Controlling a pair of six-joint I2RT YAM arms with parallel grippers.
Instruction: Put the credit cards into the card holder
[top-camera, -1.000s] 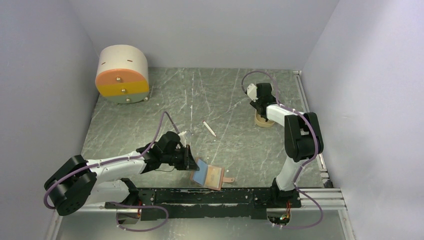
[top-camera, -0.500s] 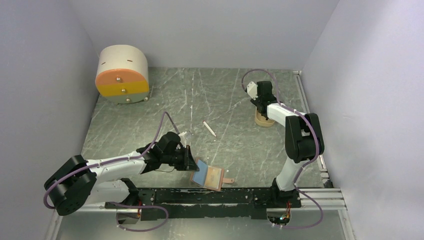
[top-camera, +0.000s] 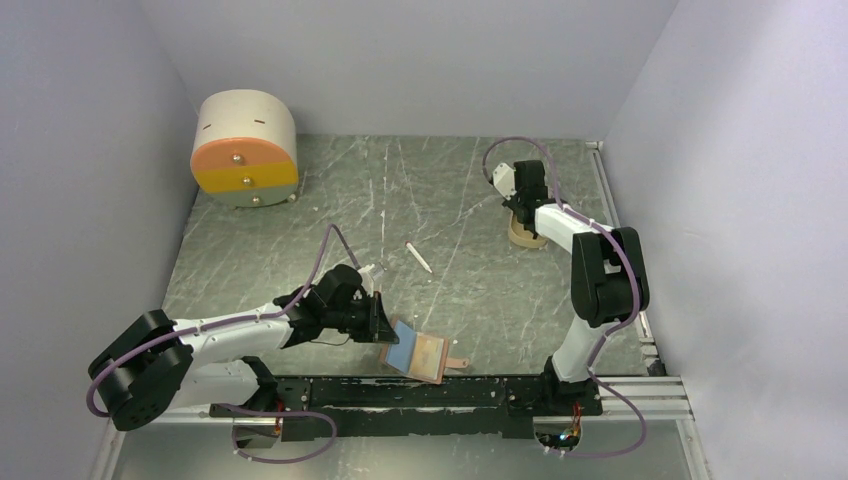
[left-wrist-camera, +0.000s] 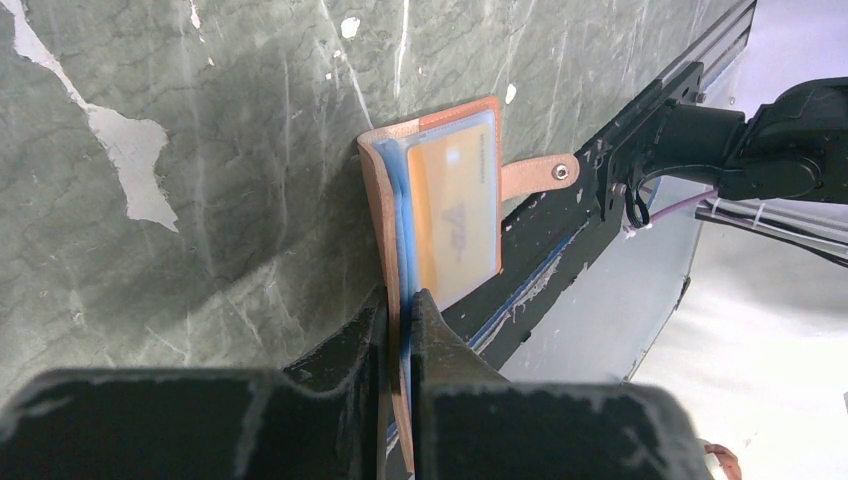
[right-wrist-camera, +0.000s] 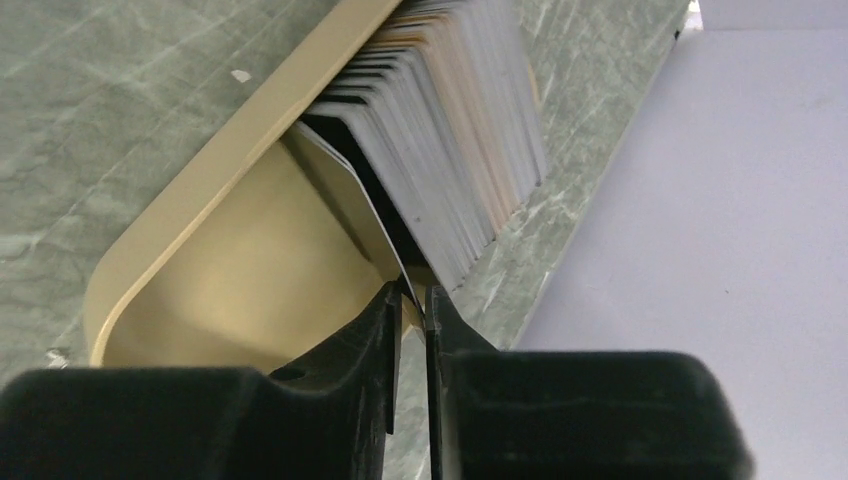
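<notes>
The card holder (top-camera: 418, 352), a tan leather wallet with blue sleeves and a snap strap, lies open near the table's front edge. My left gripper (top-camera: 380, 320) is shut on its left edge; the left wrist view shows the jaws (left-wrist-camera: 401, 312) pinching the leather and blue layers of the holder (left-wrist-camera: 450, 200). A stack of credit cards (right-wrist-camera: 450, 120) stands on edge in a tan tray (right-wrist-camera: 200, 210) at the back right (top-camera: 528, 238). My right gripper (top-camera: 520, 210) is over the tray, its jaws (right-wrist-camera: 412, 300) closing on the corner of one dark card (right-wrist-camera: 345, 185) at the stack's end.
A thin white stick (top-camera: 418, 257) lies mid-table. A round cream and orange drawer box (top-camera: 244, 148) stands at the back left. A black rail (top-camera: 430, 392) runs along the front edge just beyond the holder. Walls close in both sides.
My right gripper has shifted slightly toward the back over the tray. The left gripper and the card holder have barely moved.
</notes>
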